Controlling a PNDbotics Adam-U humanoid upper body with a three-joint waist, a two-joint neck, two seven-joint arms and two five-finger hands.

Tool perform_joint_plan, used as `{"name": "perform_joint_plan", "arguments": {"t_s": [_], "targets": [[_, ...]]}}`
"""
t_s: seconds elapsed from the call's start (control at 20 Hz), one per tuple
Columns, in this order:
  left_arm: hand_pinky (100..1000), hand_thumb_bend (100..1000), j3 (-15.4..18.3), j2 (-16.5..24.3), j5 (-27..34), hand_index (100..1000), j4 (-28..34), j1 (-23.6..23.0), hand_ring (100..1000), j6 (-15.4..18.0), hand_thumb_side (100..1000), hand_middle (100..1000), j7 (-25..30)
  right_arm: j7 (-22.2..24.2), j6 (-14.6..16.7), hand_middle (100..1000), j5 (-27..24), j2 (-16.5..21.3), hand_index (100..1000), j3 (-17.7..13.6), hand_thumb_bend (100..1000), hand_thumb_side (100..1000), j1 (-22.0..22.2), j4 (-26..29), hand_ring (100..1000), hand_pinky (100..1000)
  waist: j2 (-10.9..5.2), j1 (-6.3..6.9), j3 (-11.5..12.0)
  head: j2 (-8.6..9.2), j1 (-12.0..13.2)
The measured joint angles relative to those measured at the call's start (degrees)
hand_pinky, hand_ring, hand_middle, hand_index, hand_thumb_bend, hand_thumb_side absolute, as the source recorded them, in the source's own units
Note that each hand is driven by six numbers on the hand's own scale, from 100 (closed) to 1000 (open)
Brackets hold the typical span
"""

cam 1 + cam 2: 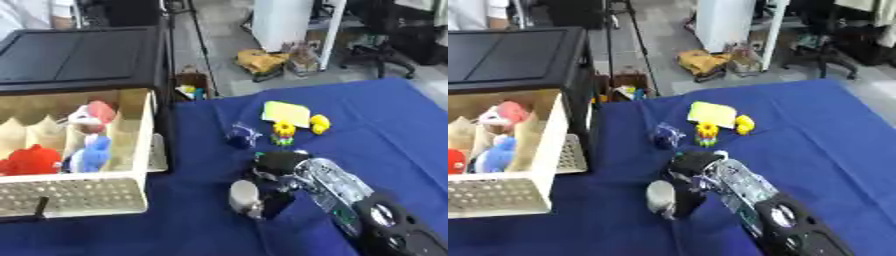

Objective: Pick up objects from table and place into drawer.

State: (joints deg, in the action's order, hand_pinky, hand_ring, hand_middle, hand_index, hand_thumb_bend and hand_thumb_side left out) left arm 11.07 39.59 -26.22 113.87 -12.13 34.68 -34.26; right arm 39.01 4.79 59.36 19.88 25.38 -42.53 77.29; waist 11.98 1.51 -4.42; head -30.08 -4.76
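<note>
The open beige drawer (79, 197) sticks out of a black cabinet (79, 57) at the left. It holds a red toy (33, 160), a blue and white toy (92, 152) and a red and white toy (94, 114). On the blue cloth lie a yellow flat pad (287, 113), a yellow duck (320, 123), a small sunflower toy (283, 132) and a dark blue crinkled thing (241, 136). My right hand (276, 172) reaches in from the lower right, fingers curled down round a pale grey rounded object (243, 196) just right of the drawer front. My left hand is not visible.
The blue table (394, 135) ends at its far edge near the cabinet. Beyond it on the floor stand a small box of items (192, 87) and a yellow bag (261, 62). A black handle (39, 206) sits on the drawer front.
</note>
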Motion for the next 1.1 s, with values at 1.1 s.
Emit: {"name": "perform_joint_plan", "arguments": {"t_s": [1.1], "targets": [[793,499,-0.4,-0.3,-0.2,939,0.0,0.0,887,0.0,1000,827,0.0,3.4,-1.3,519,-5.6,-0.4,816,-1.3,497,641,-0.3,-0.9,847,718,0.02,-0.01,0.2,0.43,0.3]]}}
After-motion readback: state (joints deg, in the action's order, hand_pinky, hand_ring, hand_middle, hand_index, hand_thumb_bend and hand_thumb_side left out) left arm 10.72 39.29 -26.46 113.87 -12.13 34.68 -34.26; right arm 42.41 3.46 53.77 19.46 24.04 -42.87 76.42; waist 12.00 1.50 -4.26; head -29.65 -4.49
